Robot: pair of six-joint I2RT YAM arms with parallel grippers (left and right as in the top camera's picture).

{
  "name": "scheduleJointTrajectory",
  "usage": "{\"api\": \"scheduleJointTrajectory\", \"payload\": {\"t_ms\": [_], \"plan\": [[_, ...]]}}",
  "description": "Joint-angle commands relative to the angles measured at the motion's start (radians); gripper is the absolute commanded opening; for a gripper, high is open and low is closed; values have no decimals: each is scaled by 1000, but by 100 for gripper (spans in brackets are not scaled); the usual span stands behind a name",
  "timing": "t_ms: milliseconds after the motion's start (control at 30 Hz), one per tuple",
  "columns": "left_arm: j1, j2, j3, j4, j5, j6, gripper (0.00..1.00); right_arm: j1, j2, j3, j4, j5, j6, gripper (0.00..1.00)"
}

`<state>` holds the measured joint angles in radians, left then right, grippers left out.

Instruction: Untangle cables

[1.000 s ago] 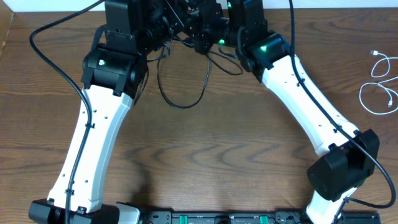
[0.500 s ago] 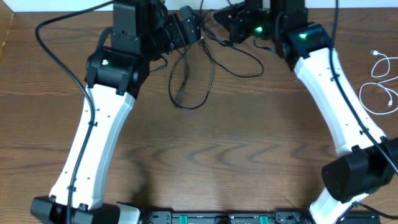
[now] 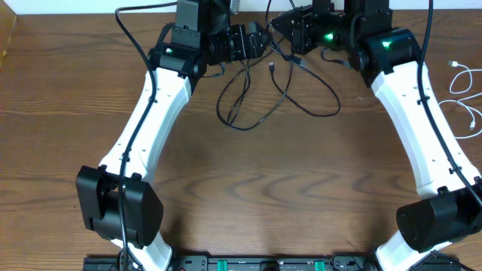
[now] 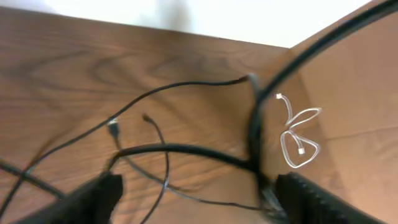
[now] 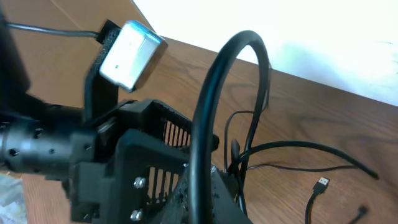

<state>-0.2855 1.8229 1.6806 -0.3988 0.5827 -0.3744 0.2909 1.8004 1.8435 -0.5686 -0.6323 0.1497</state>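
The black cable (image 4: pixel 180 148) passes through the gap of my left pincer (image 4: pixel 198 185), whose fingers stand wide apart and clamp nothing. The strand crosses from one finger toward the other, and I cannot tell whether it touches them. Just beyond, thinner runs of it curl over the table (image 3: pixel 248 196), with a plug end (image 4: pixel 114 129) lying there. My right pincer (image 3: pixel 280 26), close beside the left at the far edge, is closed on the same cable, which rises from it in a thick arch. From both pincers the cable spreads in loose loops toward the middle of the table. The white cable (image 4: pixel 297 134) lies coiled well off to my right, apart from the black one.
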Motion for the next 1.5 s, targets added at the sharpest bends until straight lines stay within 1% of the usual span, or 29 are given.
{"api": "scheduleJointTrajectory", "payload": {"t_ms": [0, 100, 167, 267, 400, 567, 633, 767, 833, 1000, 1133, 1200, 1267, 1367, 1467], "plan": [[-8, -19, 12, -3, -6, -38, 70, -3, -19, 2, 0, -14, 10, 1], [-8, -16, 12, -2, -15, -90, 60, -3, -19, 2, 0, -13, 10, 1], [-15, -12, 12, 0, -15, -120, 59, -3, -19, 2, 0, -13, 10, 1], [-27, -5, 12, 5, -15, -131, 57, -3, -19, 2, 0, -13, 10, 1], [-43, 11, 12, 17, -15, -179, 48, -3, -19, 2, 0, -13, 10, 1], [-56, 48, 12, 41, -15, -211, 37, -3, -19, 2, -1, -13, 10, 1], [-56, 58, 12, 51, -15, -249, 29, -3, -19, 2, 0, -13, 10, 1], [-56, 60, 12, 69, -19, -252, 19, -3, -19, 2, -4, 5, 5, 1], [-56, 60, 12, 72, -23, -252, 8, -5, -19, 2, -8, 14, 3, 1], [-56, 60, 12, 69, -55, -220, 8, -32, -21, 2, -19, 34, 12, 1], [-49, 60, 12, 62, -83, -194, 7, -100, -23, 2, -34, 17, 61, 1], [-47, 60, 12, 64, -94, -183, 7, -128, -23, 2, -39, 1, 64, 1], [-47, 58, 12, 65, -115, -147, 8, -150, -23, 2, -60, 24, 63, 1], [-43, 40, 12, 56, -191, -77, 7, -169, -23, 2, -121, 178, 63, 1], [-20, -11, 18, 5, -293, -41, 7, -172, -19, 2, -191, 483, 68, 1]]}}
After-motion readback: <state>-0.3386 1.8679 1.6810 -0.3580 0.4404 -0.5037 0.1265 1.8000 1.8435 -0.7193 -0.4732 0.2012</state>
